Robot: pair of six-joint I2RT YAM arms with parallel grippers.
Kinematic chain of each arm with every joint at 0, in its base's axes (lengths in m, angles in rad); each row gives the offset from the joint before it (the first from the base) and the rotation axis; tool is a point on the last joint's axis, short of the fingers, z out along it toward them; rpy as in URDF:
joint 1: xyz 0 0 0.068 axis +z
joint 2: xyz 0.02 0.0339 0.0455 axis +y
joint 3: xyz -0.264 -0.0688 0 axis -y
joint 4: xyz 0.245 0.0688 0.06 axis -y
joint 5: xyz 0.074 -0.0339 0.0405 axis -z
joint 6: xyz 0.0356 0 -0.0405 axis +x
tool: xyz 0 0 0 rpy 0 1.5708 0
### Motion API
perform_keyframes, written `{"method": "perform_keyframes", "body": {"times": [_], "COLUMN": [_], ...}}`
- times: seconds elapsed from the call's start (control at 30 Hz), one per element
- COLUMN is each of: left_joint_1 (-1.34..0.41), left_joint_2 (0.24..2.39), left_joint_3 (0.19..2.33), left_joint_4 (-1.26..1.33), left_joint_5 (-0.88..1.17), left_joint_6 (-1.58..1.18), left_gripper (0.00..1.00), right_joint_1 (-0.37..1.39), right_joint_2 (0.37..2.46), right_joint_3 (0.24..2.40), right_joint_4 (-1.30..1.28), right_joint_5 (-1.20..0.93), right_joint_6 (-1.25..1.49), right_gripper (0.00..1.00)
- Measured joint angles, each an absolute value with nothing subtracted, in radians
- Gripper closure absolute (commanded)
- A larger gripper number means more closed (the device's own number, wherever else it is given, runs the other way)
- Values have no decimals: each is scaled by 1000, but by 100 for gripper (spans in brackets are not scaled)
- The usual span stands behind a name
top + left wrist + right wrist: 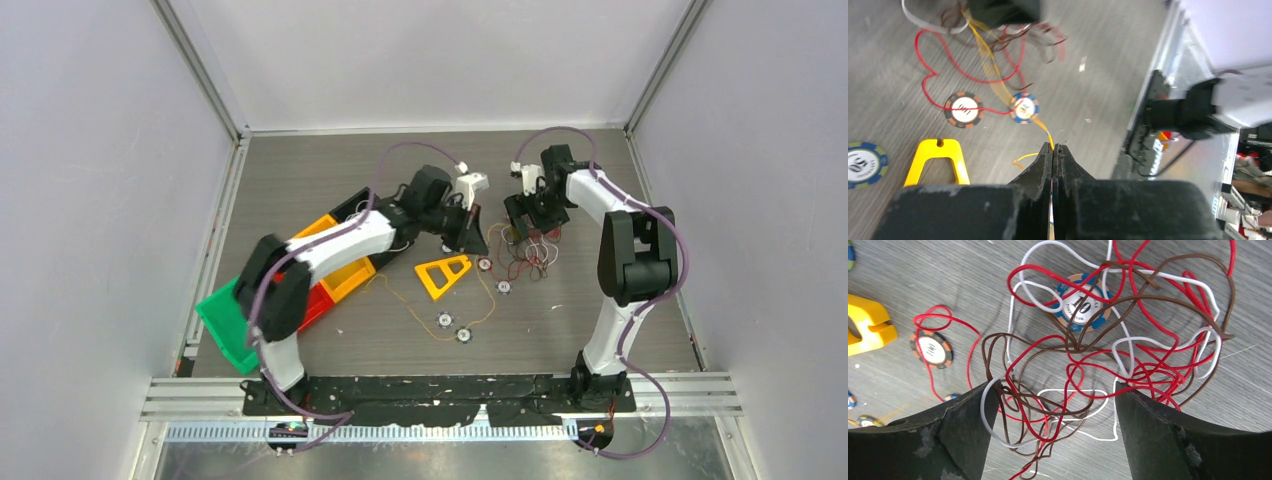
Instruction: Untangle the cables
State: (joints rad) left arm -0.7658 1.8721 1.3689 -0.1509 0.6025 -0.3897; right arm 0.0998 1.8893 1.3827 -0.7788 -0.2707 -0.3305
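The cables are a loose tangle of red, white and brown strands on the table, seen from above as a small cluster. My right gripper hangs open over the tangle's near part, with a white loop and brown strands draped against its left finger. From above, the right gripper is just behind the tangle. My left gripper is shut on a yellow-orange cable, which runs away past a blue chip toward the tangle. The left gripper sits left of the tangle.
Poker chips lie on the table, one under the tangle and others along the yellow-orange cable. A yellow triangular piece sits beside the left gripper. Green, red, orange and black bins lie under the left arm.
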Motion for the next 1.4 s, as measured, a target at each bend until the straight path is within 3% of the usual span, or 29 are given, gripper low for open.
{"method": "perform_keyframes", "body": {"times": [0.2,0.4,0.57,0.8,1.4], "left_joint_1": [-764,-664,-452,-302,80], "left_joint_2": [1534,1331,1303,1295,1282], "left_joint_3": [1437,1708,1863,1885,2062], "left_joint_4": [-303,-500,-628,-727,-661], "left_joint_5": [639,685,710,726,847], "left_joint_6": [-270,-139,-84,-36,-102], "left_gripper": [100,100,100,100,100], "right_joint_1": [96,82,81,81,81], "right_joint_2": [1919,1923,1923,1885,1856], "right_joint_3": [1380,1368,1348,1338,1338], "right_joint_4": [-756,-746,-741,-756,-792], "right_joint_5": [-218,-191,-195,-216,-227], "right_joint_6": [-340,-351,-358,-364,-378], "right_gripper": [11,8,2,1,3]}}
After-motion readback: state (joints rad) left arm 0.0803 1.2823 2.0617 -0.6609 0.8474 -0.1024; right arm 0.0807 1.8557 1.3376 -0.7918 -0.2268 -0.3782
